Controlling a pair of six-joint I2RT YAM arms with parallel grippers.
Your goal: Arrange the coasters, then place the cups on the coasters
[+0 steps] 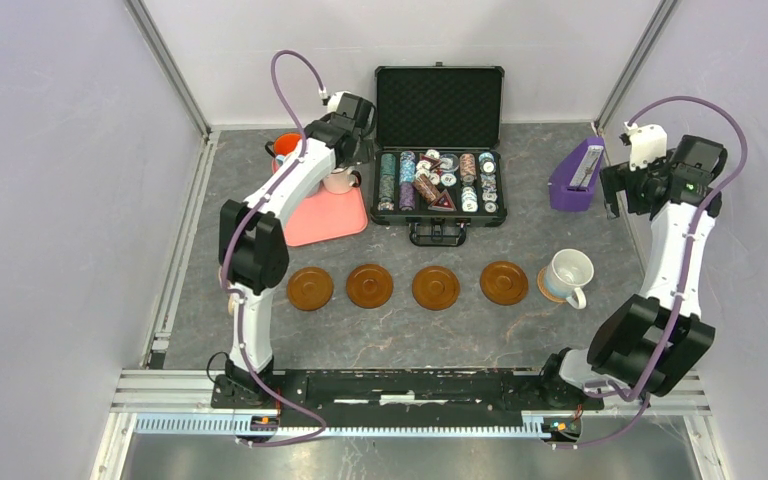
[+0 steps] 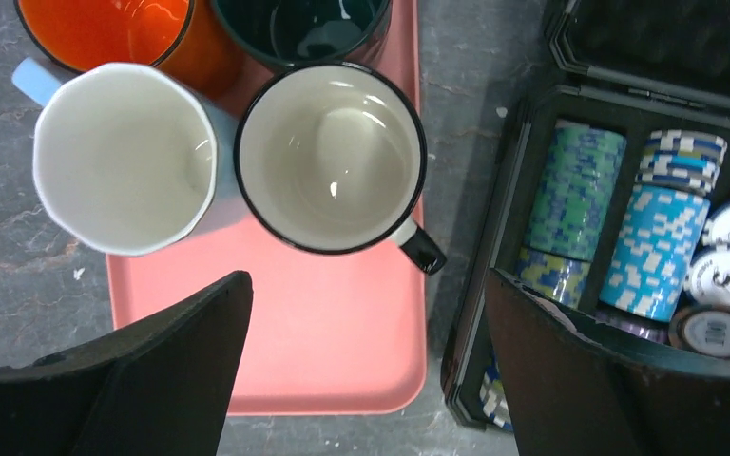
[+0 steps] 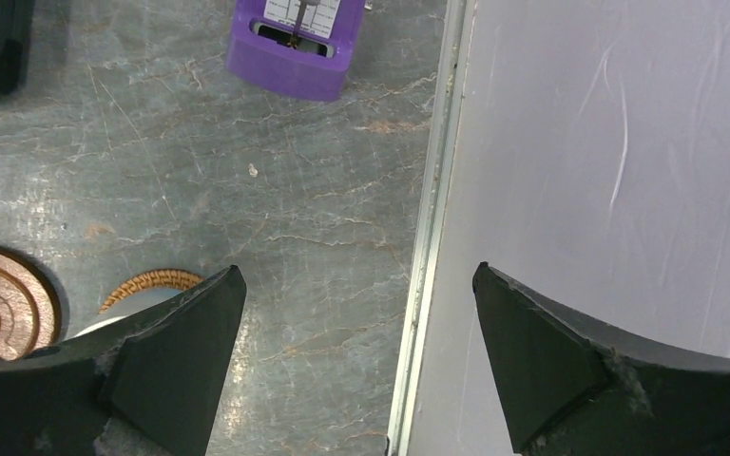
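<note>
Several brown coasters (image 1: 436, 287) lie in a row across the near table. At the right end of the row a white cup (image 1: 570, 272) stands on a tan woven coaster (image 1: 546, 283). On the pink tray (image 2: 323, 351) stand an orange cup (image 2: 105, 28), a dark green cup (image 2: 304, 24), a light blue cup (image 2: 124, 157) and a white dark-rimmed cup (image 2: 331, 157). My left gripper (image 2: 366, 280) hangs open above the tray, just near of the dark-rimmed cup, and shows from above (image 1: 355, 150). My right gripper (image 3: 358, 269) is open and empty by the right wall, with the woven coaster (image 3: 152, 282) at its left finger.
An open black case of poker chips (image 1: 440, 150) stands right of the tray; its edge (image 2: 475, 313) lies under my left gripper's right finger. A purple box (image 1: 575, 175) sits at the back right. The wall rail (image 3: 428, 247) runs close beside my right gripper (image 1: 620, 195).
</note>
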